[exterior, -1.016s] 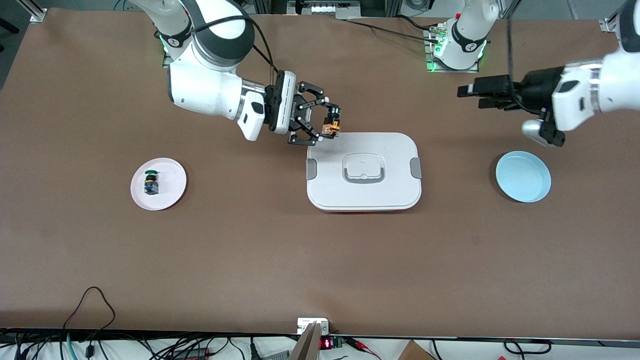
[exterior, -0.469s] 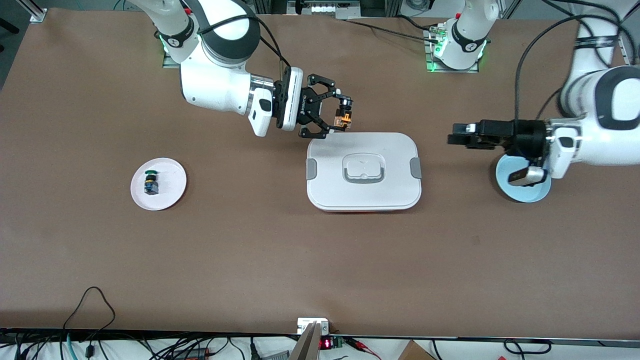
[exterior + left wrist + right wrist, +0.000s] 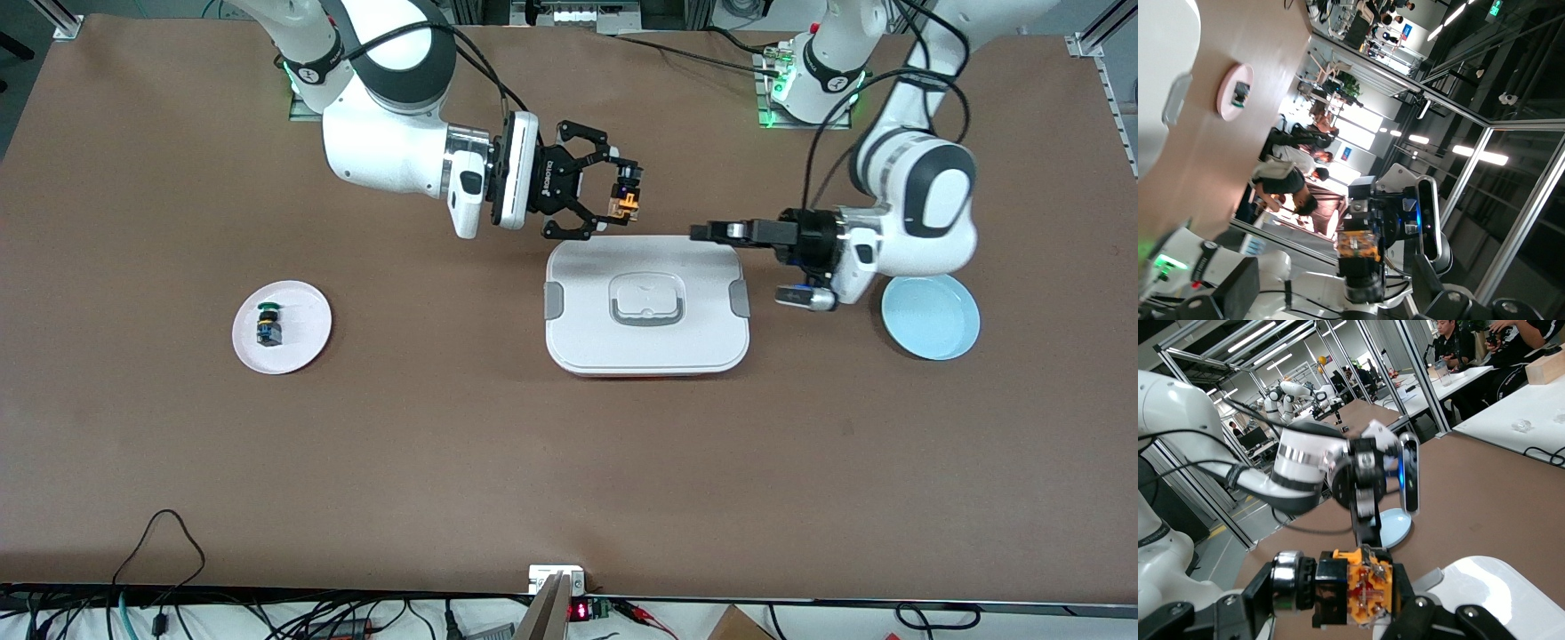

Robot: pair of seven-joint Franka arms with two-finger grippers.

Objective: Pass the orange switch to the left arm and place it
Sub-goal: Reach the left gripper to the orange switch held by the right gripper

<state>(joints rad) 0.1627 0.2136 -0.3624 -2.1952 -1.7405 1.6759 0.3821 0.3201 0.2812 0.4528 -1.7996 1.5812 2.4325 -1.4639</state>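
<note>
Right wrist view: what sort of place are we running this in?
Most likely a robotics lab or shared research workspace. It shows aluminium-frame bays, another white robot arm at a bench, and seated people at desks under strip lighting.

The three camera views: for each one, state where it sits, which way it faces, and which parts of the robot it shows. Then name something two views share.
Front view: high across the table, facing both arms; right gripper holds the orange switch over the box edge; left gripper points at it.
Left wrist view: on the left arm, looking level at the right gripper and switch.
Right wrist view: on the right arm, looking past its switch at the left gripper.
Shared: switch, box.
</note>
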